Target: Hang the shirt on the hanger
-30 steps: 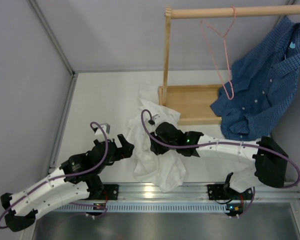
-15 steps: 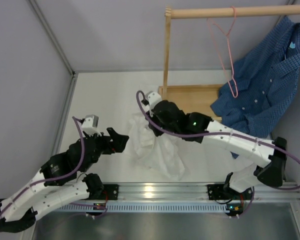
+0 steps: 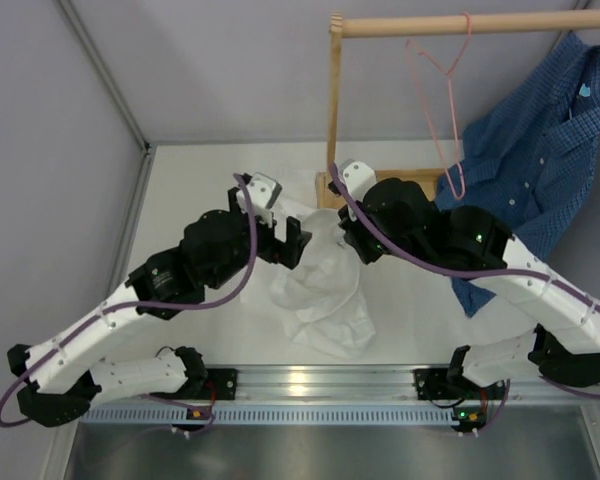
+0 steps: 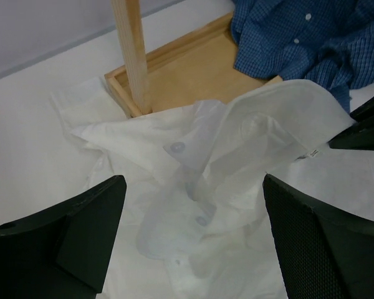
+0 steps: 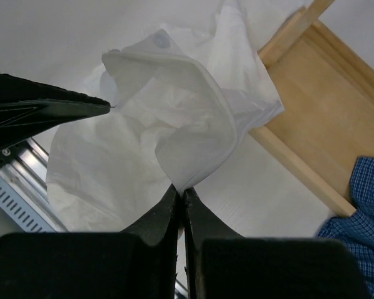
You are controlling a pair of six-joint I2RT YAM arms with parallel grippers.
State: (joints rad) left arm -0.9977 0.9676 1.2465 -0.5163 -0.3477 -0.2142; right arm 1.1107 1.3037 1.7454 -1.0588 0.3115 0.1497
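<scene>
Shirt location: the shirt (image 3: 325, 290) lies crumpled on the table (image 3: 200, 190), between the two grippers. Its far edge touches the wooden base tray (image 4: 187, 68) beside the upright post (image 3: 334, 100).
Shirt long axis: in the top view it runs from the tray toward the near edge of the table, tilted slightly to the right. The wider bunched end is the near one.
Shirt raised part: a folded band of cloth is lifted off the table at the far-right end. Two buttons show on the layer below it. Collar or placket: cannot tell.
Right gripper (image 5: 182, 193): jaws fully closed, pinching the lower tip of the raised band.
Left gripper (image 4: 196, 205): jaws spread wide, holding nothing. It is aimed at the shirt from the left, and its fingers frame the buttoned fold.
Hanger location: the hanger (image 3: 450, 95) hangs by its hook from the wooden rail (image 3: 410, 25), well apart from the shirt.
Hanger long axis: seen nearly edge-on, hook at the rail, its lower end in front of the blue checked shirt (image 3: 525, 170).
</scene>
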